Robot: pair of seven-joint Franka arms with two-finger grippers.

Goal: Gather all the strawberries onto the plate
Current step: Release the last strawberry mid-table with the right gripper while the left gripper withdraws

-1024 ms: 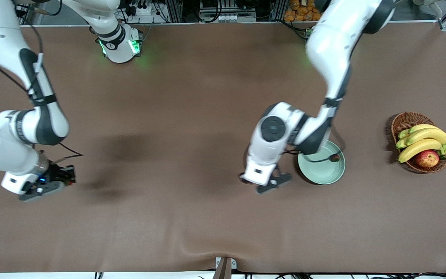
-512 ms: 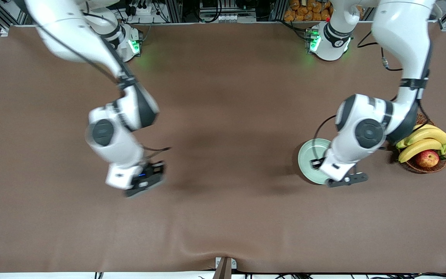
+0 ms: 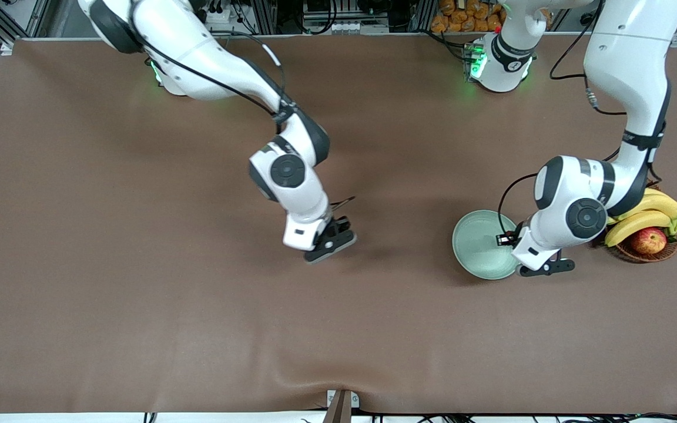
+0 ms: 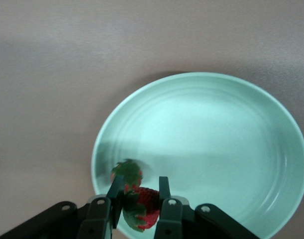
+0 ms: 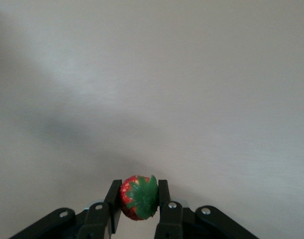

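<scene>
The strawberries are small, soft and easily bruised, best pinched lightly across the red flanks. At centre frame in the front view, the right end effector (image 3: 338,235) hangs over the bare brown surface (image 3: 138,305), clamped on one strawberry (image 5: 138,197), its leafy cap facing the wrist camera. At right, the left end effector (image 3: 541,261) grips another strawberry (image 4: 142,205) over the plate (image 3: 479,247) rim; its axis is unclear.

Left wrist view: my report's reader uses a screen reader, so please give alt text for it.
The left gripper holds a red strawberry between its fingers over the rim of a pale mint-green plate. A second strawberry shows blurred just past it, inside the plate. Brown table surrounds the plate.
</scene>
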